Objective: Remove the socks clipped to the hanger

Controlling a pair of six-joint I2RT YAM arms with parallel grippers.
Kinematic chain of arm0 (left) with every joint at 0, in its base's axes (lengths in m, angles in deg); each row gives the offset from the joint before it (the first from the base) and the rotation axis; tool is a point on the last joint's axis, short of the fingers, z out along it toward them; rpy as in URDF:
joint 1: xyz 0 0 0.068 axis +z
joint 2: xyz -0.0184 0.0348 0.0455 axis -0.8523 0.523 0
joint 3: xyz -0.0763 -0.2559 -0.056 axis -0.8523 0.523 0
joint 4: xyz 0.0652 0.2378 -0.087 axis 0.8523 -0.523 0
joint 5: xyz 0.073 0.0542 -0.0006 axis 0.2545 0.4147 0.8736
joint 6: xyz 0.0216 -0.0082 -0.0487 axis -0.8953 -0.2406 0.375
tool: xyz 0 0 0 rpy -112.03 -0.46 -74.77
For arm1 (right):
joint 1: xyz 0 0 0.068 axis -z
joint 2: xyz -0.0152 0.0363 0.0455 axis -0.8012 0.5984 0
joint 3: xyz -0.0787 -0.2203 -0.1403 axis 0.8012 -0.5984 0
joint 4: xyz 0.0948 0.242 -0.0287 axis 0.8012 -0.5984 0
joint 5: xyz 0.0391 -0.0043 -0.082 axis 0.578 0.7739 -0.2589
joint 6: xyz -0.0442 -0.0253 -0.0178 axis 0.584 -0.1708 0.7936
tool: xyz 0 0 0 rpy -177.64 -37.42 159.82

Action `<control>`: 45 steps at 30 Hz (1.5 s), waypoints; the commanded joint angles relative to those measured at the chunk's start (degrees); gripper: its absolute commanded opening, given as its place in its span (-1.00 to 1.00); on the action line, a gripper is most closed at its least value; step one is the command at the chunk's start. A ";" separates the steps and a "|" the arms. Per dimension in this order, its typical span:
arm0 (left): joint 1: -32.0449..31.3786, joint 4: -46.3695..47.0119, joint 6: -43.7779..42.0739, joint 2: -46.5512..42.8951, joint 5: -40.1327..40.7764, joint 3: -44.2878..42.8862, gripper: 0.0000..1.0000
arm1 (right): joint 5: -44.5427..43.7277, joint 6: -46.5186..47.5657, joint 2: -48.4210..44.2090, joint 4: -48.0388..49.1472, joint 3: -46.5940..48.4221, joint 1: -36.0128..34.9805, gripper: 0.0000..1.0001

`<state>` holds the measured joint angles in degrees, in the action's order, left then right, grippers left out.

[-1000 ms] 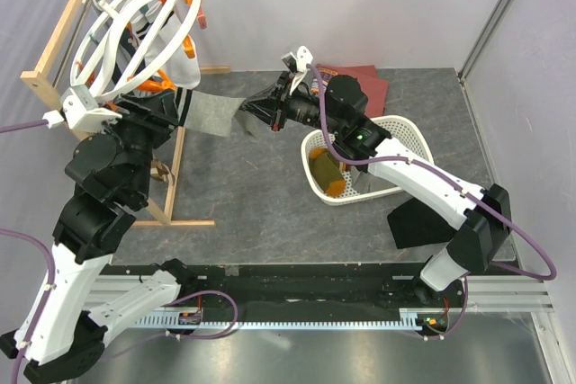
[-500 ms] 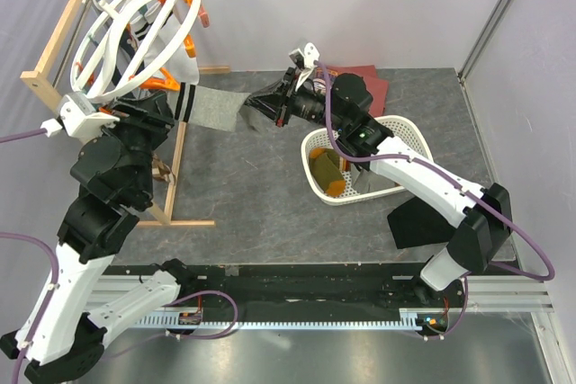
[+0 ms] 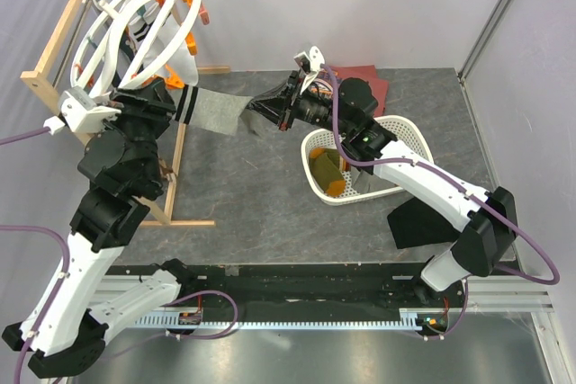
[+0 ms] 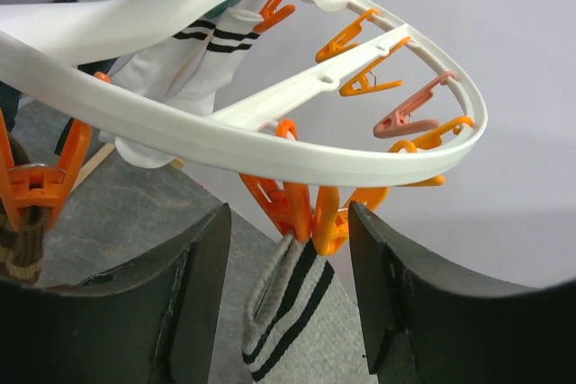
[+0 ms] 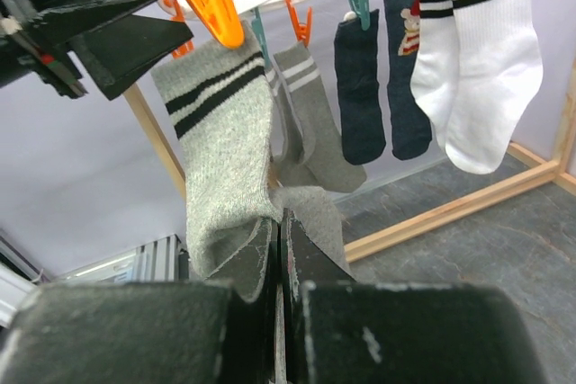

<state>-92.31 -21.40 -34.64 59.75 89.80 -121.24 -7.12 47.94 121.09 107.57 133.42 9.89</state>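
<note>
The right claw [image 5: 277, 236] is clamped fully shut on the toe end of a grey knitted sock with two black stripes at the cuff [image 5: 220, 159]. In the overhead view that sock is drawn out nearly level. Its long axis runs along the 9-to-3 line, with the toe in the right claw at the 3 o'clock end. The cuff is pinched in an orange plastic clothespin clip [image 4: 301, 213] at the 9 o'clock end.

The clip hangs from the large round white plastic ring hanger [image 4: 270, 155], which sits on a pale wooden rack frame [image 3: 63, 24] at about 10 o'clock on the surface.

The left claw [image 4: 288, 249] is spread wide and holds nothing. Its two dark fingers [image 4: 193, 303] stand on either side of this same clip, with a gap on each side as far as the wrist view shows.

So the left arm is much the nearer to the clip. The right arm has the cloth and sits at the far end of the sock's length. My judgement is that the release depends on this line. Either the left claw closes on the clip to open it, or the right claw pulls further toward 3 o'clock.

Other socks hang clipped to the ring, among them a white pair with black stripes [image 5: 481, 69] and a dark navy one [image 5: 360, 87]. A white mesh plastic basket [image 3: 396, 128], at about 4 o'clock from the right claw, holds an olive and orange sock [image 3: 326, 173].
</note>
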 commanded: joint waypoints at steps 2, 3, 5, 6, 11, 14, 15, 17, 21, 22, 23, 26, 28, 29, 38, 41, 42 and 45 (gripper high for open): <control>-0.08 5.06 -2.39 1.27 3.92 -0.54 0.27 | 2.07 -1.83 -2.77 4.92 -0.61 0.20 -1.00; -0.08 5.06 -2.30 1.36 3.92 -0.45 0.28 | 2.24 -2.00 -2.68 5.27 -0.70 0.11 -1.00; -0.08 5.07 -1.43 1.45 3.57 0.16 0.28 | 2.77 -2.62 -2.68 5.45 -0.61 0.20 -1.00; 0.01 5.06 -0.99 1.27 3.49 0.51 0.28 | 2.77 -2.62 -2.77 5.71 -0.53 0.11 -1.00; 0.01 4.89 1.48 0.13 4.19 2.97 0.22 | 2.86 -2.88 -2.51 5.71 0.00 0.11 -1.00; 0.01 4.54 1.83 -0.22 4.80 3.06 0.20 | 2.86 -3.06 -2.42 5.71 0.35 0.02 -1.00; 0.01 4.45 1.92 -0.48 4.89 3.15 0.19 | 2.86 -3.06 -2.33 5.80 0.27 0.11 -1.00; 0.01 4.54 1.92 -0.75 5.33 3.33 0.20 | 2.77 -3.32 -2.42 6.06 0.00 0.11 -1.00; 0.01 4.62 2.18 -1.19 7.09 4.03 0.20 | 3.12 -4.11 -2.24 6.42 -0.26 0.11 -1.00; -0.08 4.63 2.27 -1.54 7.09 4.20 0.25 | 3.21 -4.20 -2.07 6.42 0.00 0.11 -1.00; -0.08 4.71 2.27 -1.54 7.18 4.38 0.28 | 3.30 -4.20 -2.07 6.24 0.09 0.20 -1.00; 0.01 5.50 1.65 -1.72 7.26 4.91 0.38 | 3.39 -4.73 -2.15 6.33 0.26 0.11 -1.00; -0.08 6.91 0.69 -1.80 6.83 5.26 0.40 | 3.56 -5.17 -2.24 6.50 0.35 0.20 -1.00; 0.01 7.00 0.86 -1.89 6.74 5.17 0.40 | 3.56 -5.26 -2.16 6.68 0.44 0.11 -1.00; 0.01 8.41 -0.02 -2.07 5.16 4.82 0.38 | 3.56 -5.87 -2.59 7.12 0.09 0.11 -1.00; 0.01 7.44 0.33 -2.85 0.86 3.95 0.36 | 3.39 -5.79 -2.77 7.03 -0.09 0.02 -1.00; 0.01 6.83 0.68 -3.47 -1.68 3.16 0.35 | 3.30 -5.79 -2.77 6.94 -0.09 0.11 -1.00; 0.01 4.89 1.21 -4.44 -4.59 1.93 0.35 | 3.30 -6.14 -3.03 7.12 -0.09 0.11 -1.00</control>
<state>-92.31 -16.40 -34.75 56.87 89.61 -116.27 -4.78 42.58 120.59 111.26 132.88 9.91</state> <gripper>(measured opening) 0.677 0.011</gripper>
